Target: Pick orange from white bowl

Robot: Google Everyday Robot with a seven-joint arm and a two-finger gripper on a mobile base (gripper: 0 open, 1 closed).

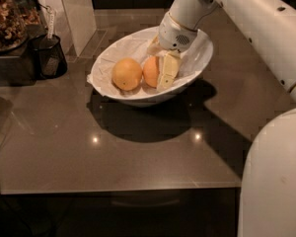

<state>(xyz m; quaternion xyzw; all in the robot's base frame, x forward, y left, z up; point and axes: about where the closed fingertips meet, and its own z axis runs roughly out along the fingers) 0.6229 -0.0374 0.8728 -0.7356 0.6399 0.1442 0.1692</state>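
The white bowl (197,65), lined with crumpled white paper, stands on the dark table toward the back. Two fruits lie in it side by side. The orange (150,71), deeper in colour, is the right one. A paler yellow-orange fruit (127,73) lies to its left. My gripper (161,65) reaches down into the bowl from the upper right. It sits right at the orange, against its right side, and hides part of it. The orange rests on the paper in the bowl.
A dark mesh cup (48,56) with a utensil stands at the left. A container of dried snacks (7,19) is in the far left corner. A white upright panel (71,11) stands behind. My white arm (256,19) and body (276,177) fill the right side.
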